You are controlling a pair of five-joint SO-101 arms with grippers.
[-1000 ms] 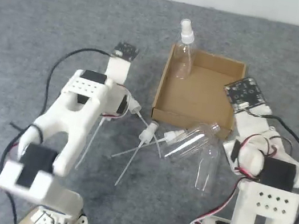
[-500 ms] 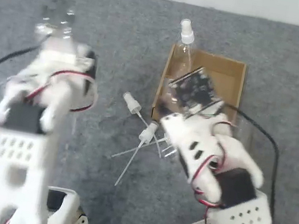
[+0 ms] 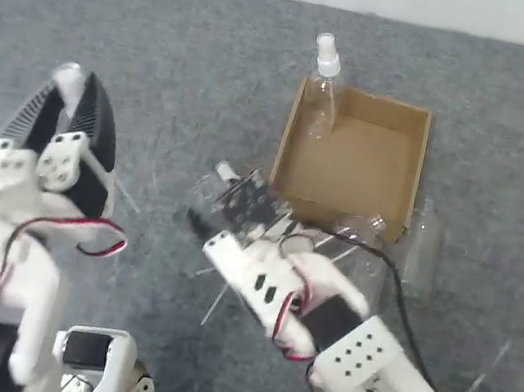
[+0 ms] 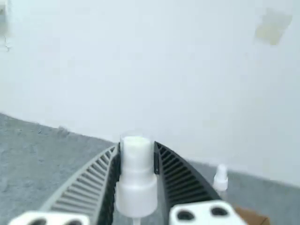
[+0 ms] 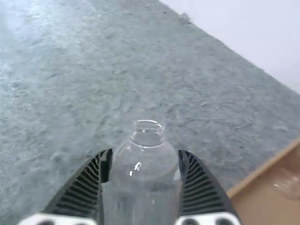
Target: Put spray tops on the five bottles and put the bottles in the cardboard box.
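My left gripper is held up over the left of the carpet, shut on a white spray top; the left wrist view has the spray top upright between the fingers. My right gripper sits in front of the cardboard box, shut on a clear uncapped bottle whose open neck points away from the wrist. One capped bottle stands in the box's far left corner. Three more clear bottles lie by the box's near right corner.
A loose spray top and thin dip tubes lie on the grey carpet between the arms. The box's corner is close to the held bottle. Open carpet stretches to the far left and far right.
The left arm swung left and lifted, carrying the spray top. The right arm swept from the box's right side to its front left with a bottle in its grip.
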